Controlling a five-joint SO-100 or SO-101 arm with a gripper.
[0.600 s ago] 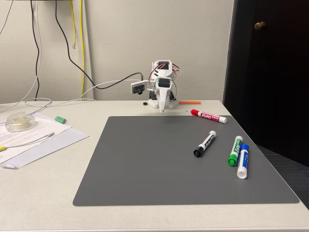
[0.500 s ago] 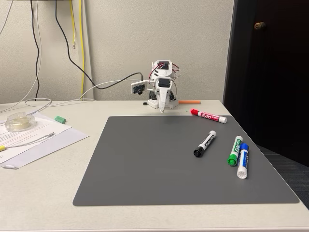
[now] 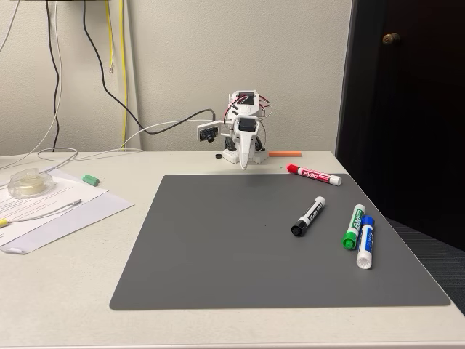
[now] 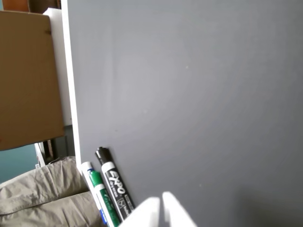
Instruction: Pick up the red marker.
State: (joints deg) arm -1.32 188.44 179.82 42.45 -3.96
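The red marker [image 3: 314, 174], white-barrelled with a red cap and red label, lies on the far right corner of the grey mat [image 3: 240, 240] in the fixed view. The white arm sits folded at the back of the table, its gripper [image 3: 245, 165] pointing down at the mat's far edge, well to the left of the red marker and apart from it. The wrist view has the two white fingertips [image 4: 150, 210] pressed together at the bottom edge, so the gripper [image 4: 161, 202] is shut with nothing in it.
A black-capped marker [image 3: 308, 216] [image 4: 113, 182], a green marker [image 3: 353, 227] [image 4: 100, 191] and a blue marker [image 3: 365, 241] lie on the mat's right side. An orange stick [image 3: 285, 153] lies behind the mat. Papers [image 3: 51, 207] and a tape roll [image 3: 27, 182] sit at left.
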